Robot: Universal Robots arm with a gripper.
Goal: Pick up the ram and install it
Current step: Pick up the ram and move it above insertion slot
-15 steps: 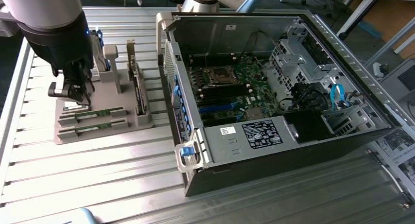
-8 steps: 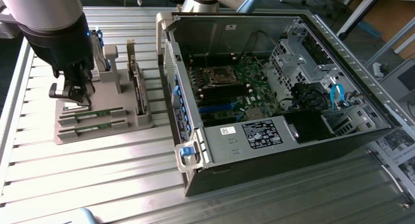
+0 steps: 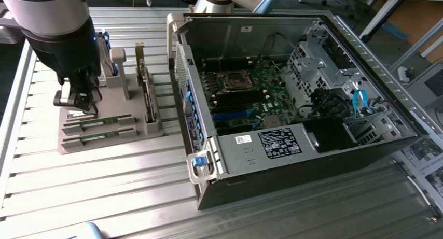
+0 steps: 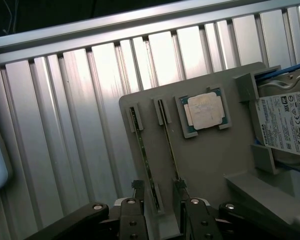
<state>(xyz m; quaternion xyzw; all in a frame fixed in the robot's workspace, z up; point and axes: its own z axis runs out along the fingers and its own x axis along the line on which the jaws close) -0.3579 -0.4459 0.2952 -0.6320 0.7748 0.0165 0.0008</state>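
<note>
Two ram sticks lie on edge in slots of the grey holder tray (image 3: 69, 145): one ram stick (image 3: 98, 123) behind the other ram stick (image 3: 97, 137). In the wrist view they appear as thin green strips, one ram stick (image 4: 144, 155) and a second ram stick (image 4: 169, 142), beside the square silver CPU (image 4: 205, 111). My gripper (image 3: 82, 105) hangs above the tray, by the ram sticks, fingers open and holding nothing. In the wrist view the gripper (image 4: 158, 192) straddles the near end of the first stick, and one fingertip (image 4: 179, 186) sits over the end of the second.
A hard drive (image 4: 285, 125) with a white label stands upright in the tray beside the CPU; the hard drives (image 3: 146, 91) show edge-on in the exterior view. The open computer case (image 3: 207, 166) lies on the exterior view's right, its motherboard (image 3: 242, 101) exposed. The slatted metal table (image 3: 104, 187) carries everything.
</note>
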